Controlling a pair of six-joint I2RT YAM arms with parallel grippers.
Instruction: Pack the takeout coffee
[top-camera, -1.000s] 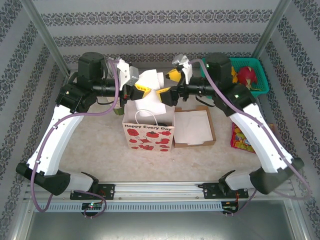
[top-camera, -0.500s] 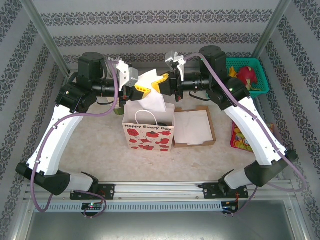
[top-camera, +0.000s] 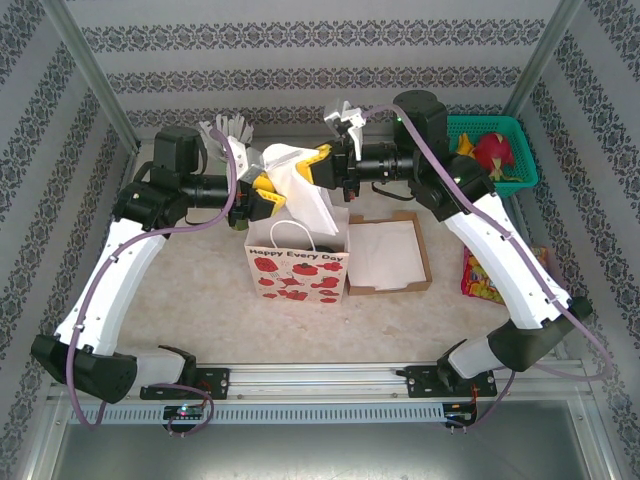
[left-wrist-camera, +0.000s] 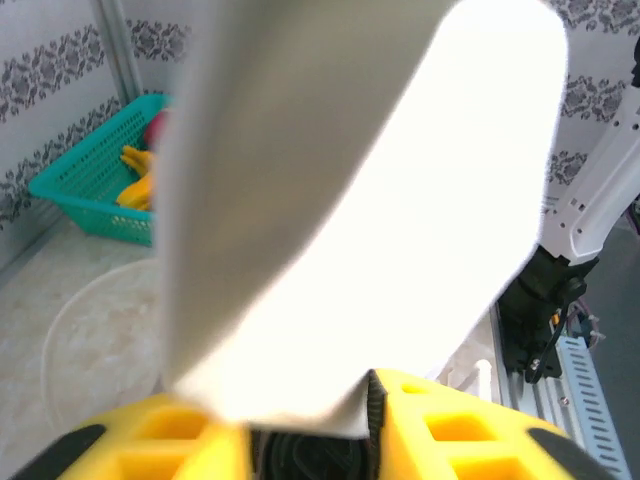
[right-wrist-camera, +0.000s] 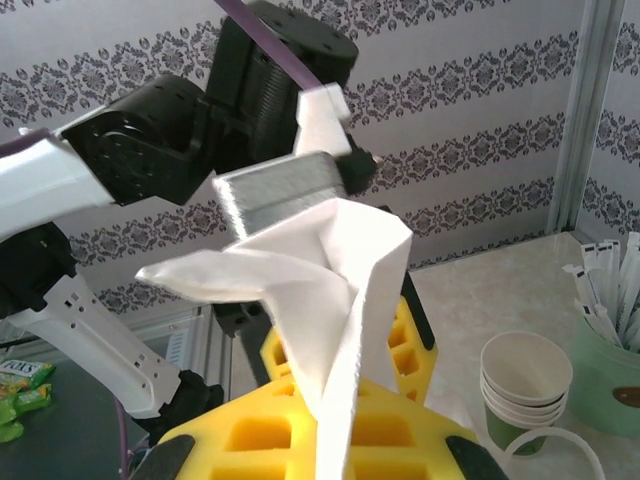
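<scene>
A white paper napkin (top-camera: 300, 185) hangs in the air over the white "Happy Every Day" paper bag (top-camera: 297, 265), between my two grippers. My right gripper (top-camera: 313, 168) is shut on the napkin, which rises crumpled from between its yellow fingers (right-wrist-camera: 335, 440). My left gripper (top-camera: 264, 193) is at the napkin's left end. Its jaws stand apart, and the napkin's (left-wrist-camera: 360, 200) folded edge lies loosely between them (left-wrist-camera: 310, 435). The takeout coffee is hidden from view.
An open cardboard tray (top-camera: 426, 255) lies right of the bag. A teal basket (top-camera: 520, 150) of toys sits at the back right, with a snack packet (top-camera: 482, 278) below it. A stack of paper cups (right-wrist-camera: 525, 385) and a mint-green cup of sticks (right-wrist-camera: 612, 360) stand on the table.
My right gripper moved left to the napkin and shut on it. My left gripper's jaws have parted, and the left arm has shifted left and lower.
</scene>
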